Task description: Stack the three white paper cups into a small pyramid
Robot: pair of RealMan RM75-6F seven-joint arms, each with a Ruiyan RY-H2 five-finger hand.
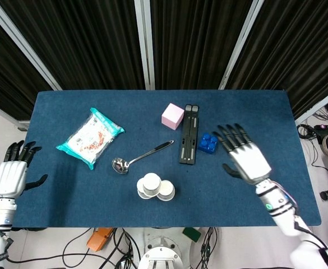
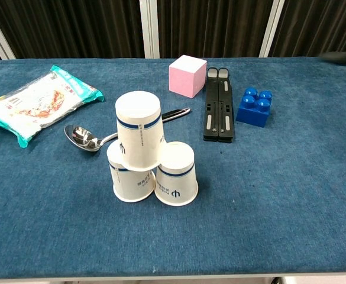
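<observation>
Three white paper cups with blue bands stand upside down as a small pyramid near the table's front edge. The top cup [image 2: 139, 129] rests on the left base cup [image 2: 129, 179] and the right base cup [image 2: 176, 174]; from above, the stack [image 1: 155, 187] shows as a tight cluster. My right hand [image 1: 244, 157] is open, fingers spread, well to the right of the cups and beside the blue block. My left hand [image 1: 12, 172] is open, off the table's left edge. Neither hand touches a cup, and neither shows clearly in the chest view.
A metal ladle [image 2: 89, 138] lies just behind the cups. Behind them sit a pink cube [image 2: 187, 76], a black folded stand [image 2: 219, 111] and a blue toy block [image 2: 254, 107]. A snack bag [image 2: 34, 106] lies at the left on the blue table [image 2: 291, 195].
</observation>
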